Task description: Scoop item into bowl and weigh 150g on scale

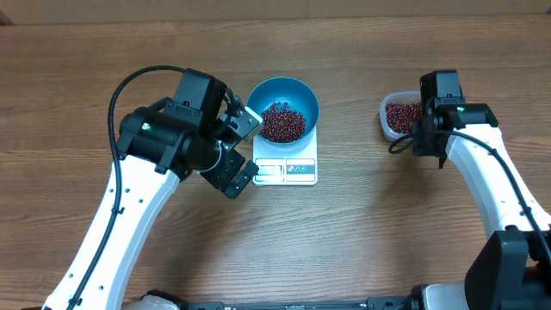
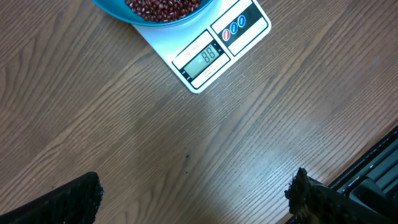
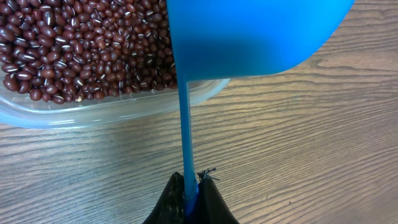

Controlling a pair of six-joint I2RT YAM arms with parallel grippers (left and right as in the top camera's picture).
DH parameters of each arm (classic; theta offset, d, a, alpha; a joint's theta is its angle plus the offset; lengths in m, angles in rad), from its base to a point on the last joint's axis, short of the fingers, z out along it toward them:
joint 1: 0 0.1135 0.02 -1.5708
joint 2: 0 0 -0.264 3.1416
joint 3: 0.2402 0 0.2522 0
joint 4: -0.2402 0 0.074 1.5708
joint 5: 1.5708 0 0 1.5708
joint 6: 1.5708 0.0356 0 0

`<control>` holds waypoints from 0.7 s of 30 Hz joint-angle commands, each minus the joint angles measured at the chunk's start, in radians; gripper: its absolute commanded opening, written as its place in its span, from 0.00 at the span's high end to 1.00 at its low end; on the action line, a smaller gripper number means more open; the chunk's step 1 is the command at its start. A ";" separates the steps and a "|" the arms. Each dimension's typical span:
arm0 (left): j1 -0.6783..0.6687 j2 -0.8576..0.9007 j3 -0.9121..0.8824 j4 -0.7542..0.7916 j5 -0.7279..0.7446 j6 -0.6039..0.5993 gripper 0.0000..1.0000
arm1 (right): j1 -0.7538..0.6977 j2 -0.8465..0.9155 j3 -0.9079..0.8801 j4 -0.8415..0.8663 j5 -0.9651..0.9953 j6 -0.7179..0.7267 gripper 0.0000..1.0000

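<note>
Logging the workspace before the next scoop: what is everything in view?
table: one, brown wood, under everything
scale: one, white, mid-table
bowl: one, blue, on the scale
beans: many, red-brown, in the bowl and the tub
tub: one, clear, right of the scale
scoop: one, blue, at the tub
left gripper: one, black, open, beside the scale
right gripper: one, black, shut on the scoop's handle

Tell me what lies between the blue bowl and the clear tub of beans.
Nothing: in the overhead view, only bare wooden table lies between the bowl and the tub.
</note>
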 commanded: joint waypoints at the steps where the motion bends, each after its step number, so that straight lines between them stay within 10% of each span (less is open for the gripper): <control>1: 0.005 -0.013 -0.004 0.003 0.016 0.023 0.00 | -0.004 -0.022 0.018 -0.003 0.007 -0.004 0.96; 21: 0.005 -0.013 -0.004 0.003 0.016 0.023 0.00 | -0.004 0.021 -0.016 0.024 -0.047 0.000 0.96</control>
